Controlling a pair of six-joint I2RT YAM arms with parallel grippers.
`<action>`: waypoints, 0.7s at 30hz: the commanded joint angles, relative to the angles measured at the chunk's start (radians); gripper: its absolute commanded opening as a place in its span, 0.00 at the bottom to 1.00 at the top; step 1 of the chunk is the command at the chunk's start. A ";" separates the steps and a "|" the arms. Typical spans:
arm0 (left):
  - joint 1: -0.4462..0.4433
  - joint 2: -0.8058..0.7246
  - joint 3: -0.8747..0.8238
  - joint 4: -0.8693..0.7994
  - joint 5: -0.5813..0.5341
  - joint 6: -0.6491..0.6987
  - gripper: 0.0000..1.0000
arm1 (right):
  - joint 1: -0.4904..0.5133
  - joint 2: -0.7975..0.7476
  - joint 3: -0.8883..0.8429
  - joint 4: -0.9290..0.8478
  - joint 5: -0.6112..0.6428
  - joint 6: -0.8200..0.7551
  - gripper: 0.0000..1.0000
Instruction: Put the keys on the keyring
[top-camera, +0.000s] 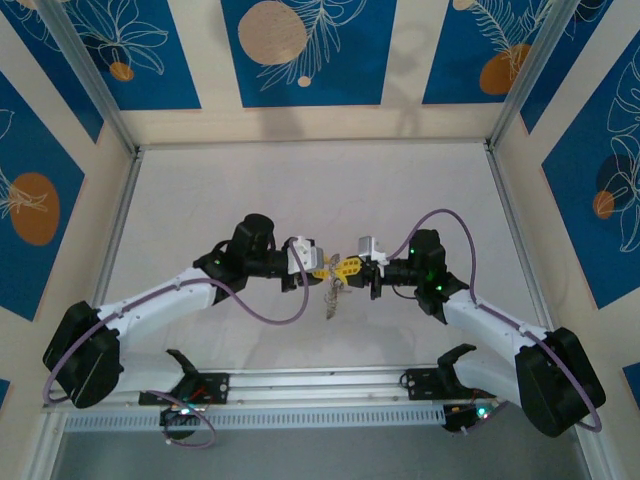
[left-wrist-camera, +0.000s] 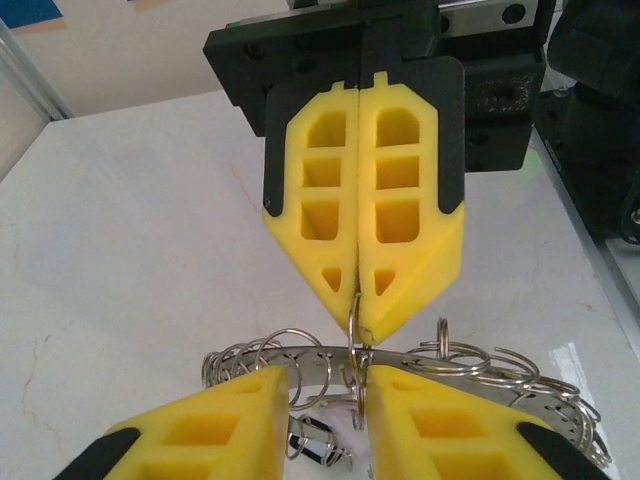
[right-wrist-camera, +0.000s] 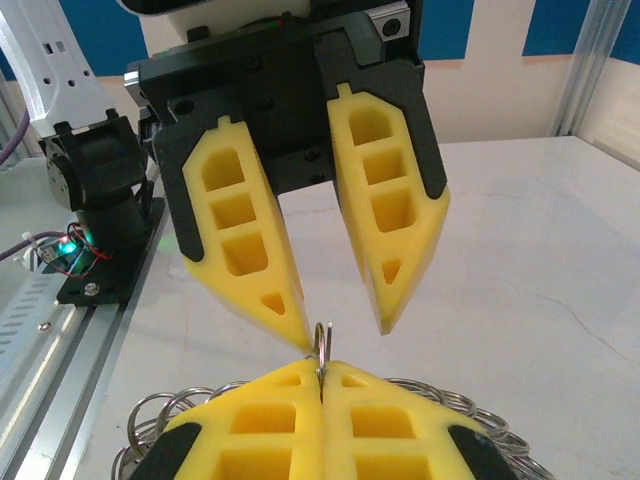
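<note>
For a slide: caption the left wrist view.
Right gripper pinches a small ring of the keyring; left gripper's fingers stand apart below.

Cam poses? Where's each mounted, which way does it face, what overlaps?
Top external: above and behind the bases, looking down on the table; both arms whole, left pincer and right pincer meeting at the keyring.
Left wrist: on the left arm, facing the right pincer, shut on a small ring; own open fingers at bottom.
Right wrist: on the right arm, facing the open left pincer; own fingers at bottom.
Shared: both wrist views catch the keyring and the opposite pincer.
</note>
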 joint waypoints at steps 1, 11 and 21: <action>0.005 -0.002 0.008 -0.003 0.059 -0.015 0.25 | 0.011 -0.014 -0.008 0.044 0.020 -0.022 0.00; 0.005 0.003 -0.005 -0.012 0.052 -0.001 0.17 | 0.018 -0.015 -0.013 0.058 0.028 -0.022 0.00; -0.003 0.002 0.069 -0.171 -0.013 0.088 0.00 | 0.040 -0.048 0.012 -0.090 0.087 -0.119 0.00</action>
